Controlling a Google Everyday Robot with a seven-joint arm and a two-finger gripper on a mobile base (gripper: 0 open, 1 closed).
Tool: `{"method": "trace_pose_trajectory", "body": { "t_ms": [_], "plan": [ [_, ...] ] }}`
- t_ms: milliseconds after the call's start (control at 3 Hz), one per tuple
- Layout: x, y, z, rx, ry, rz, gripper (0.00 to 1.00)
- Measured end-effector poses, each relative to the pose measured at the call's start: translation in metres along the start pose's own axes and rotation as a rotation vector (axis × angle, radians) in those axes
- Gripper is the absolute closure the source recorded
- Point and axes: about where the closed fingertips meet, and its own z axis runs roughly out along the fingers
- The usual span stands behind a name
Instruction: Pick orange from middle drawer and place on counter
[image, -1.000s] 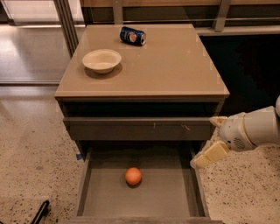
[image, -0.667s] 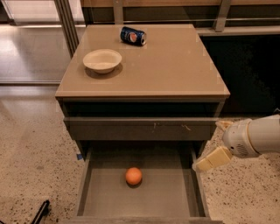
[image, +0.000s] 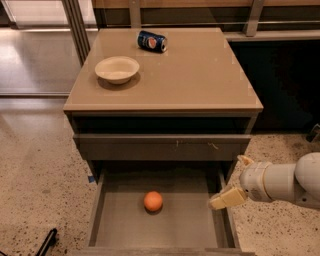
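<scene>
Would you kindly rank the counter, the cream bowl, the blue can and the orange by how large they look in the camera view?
1. counter
2. cream bowl
3. blue can, only slightly ahead
4. orange, although it lies nearer the camera
The claw hovers at the right wall of the middle drawer.

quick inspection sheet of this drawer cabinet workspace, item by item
surface: glossy tan counter, flat, holds two items
job's things: small round orange lies on the bottom of the open grey-brown middle drawer, near centre
clutter: cream bowl upright, blue soda can on its side, both on the counter
gripper: pale gripper over the drawer's right wall, right of the orange, apart from it
cables: nothing seen
surroundings: speckled terrazzo floor
</scene>
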Motion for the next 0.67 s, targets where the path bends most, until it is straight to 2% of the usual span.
{"method": "trace_pose_trajectory", "body": {
  "t_ms": [333, 667],
  "plan": [
    [0.005, -0.001, 0.04, -0.031, -0.032, -0.02, 0.0],
    [0.008, 0.001, 0.069, -0.077, -0.01, -0.042, 0.0]
  ]
}}
